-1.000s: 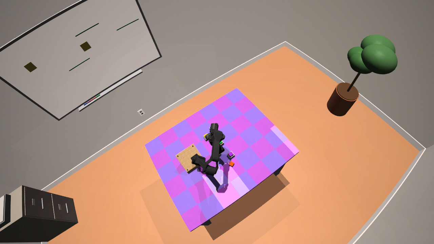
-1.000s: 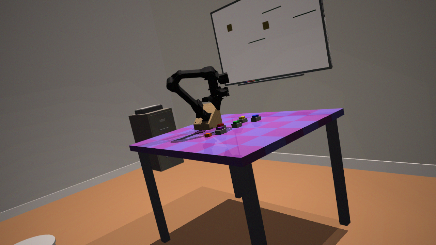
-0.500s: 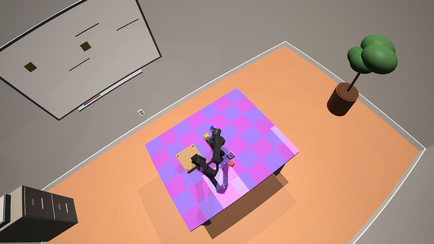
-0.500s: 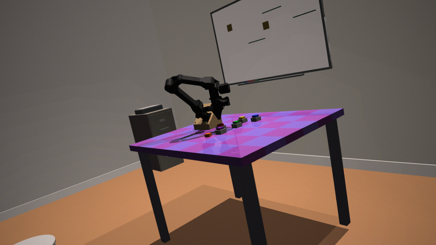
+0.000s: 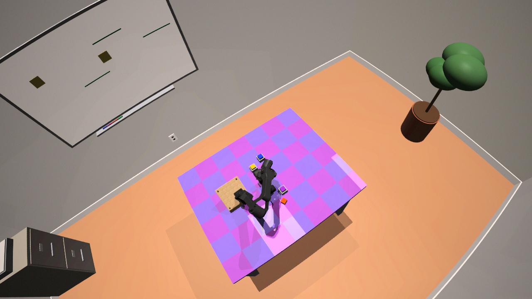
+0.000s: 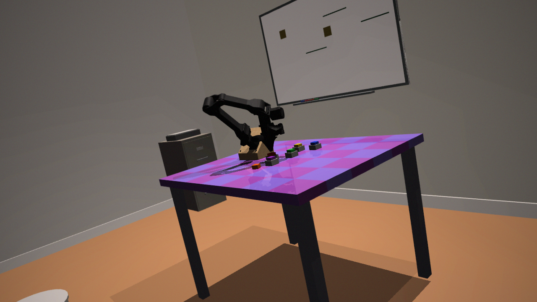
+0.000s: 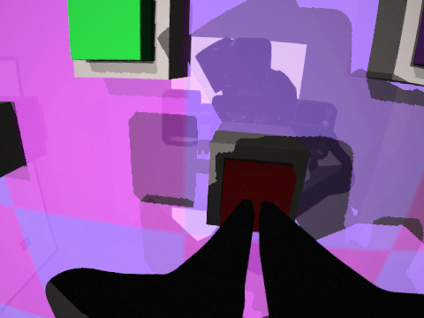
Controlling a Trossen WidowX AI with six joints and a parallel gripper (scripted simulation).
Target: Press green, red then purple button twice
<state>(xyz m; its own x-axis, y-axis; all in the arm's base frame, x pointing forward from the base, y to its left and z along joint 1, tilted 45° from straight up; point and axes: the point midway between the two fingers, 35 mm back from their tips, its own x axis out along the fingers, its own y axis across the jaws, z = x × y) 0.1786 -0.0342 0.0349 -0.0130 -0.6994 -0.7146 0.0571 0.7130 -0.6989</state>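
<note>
Three views, taken in turn. From the top, the arm [image 5: 260, 193] bends over the checkered table [image 5: 316, 193] with its wrist hanging above the button cluster; the yellow button [image 5: 252, 167] and blue button [image 5: 260, 157] show just beyond it, the purple button [image 5: 283, 189] and an orange block [image 5: 283, 201] sit on the near side, and the red and green buttons are hidden under the arm. From the exterior, the gripper [image 6: 271, 149] points steeply down, low over the table beside the wooden mount [image 6: 252, 147], with the green button [image 6: 291, 151] a little farther along the row; whether the tips touch anything cannot be told here. At the wrist, the fingers are pressed together with nothing between them, their tips over the near edge of the red button [image 7: 260, 185], which lies in shadow; the green one sits well apart at the upper left. Judging by this, step two is in hand. To do it well, nudge the tips toward the cap's middle, drive straight down until it bottoms out, then lift clear vertically, keeping away from the purple button and the orange block.
</note>
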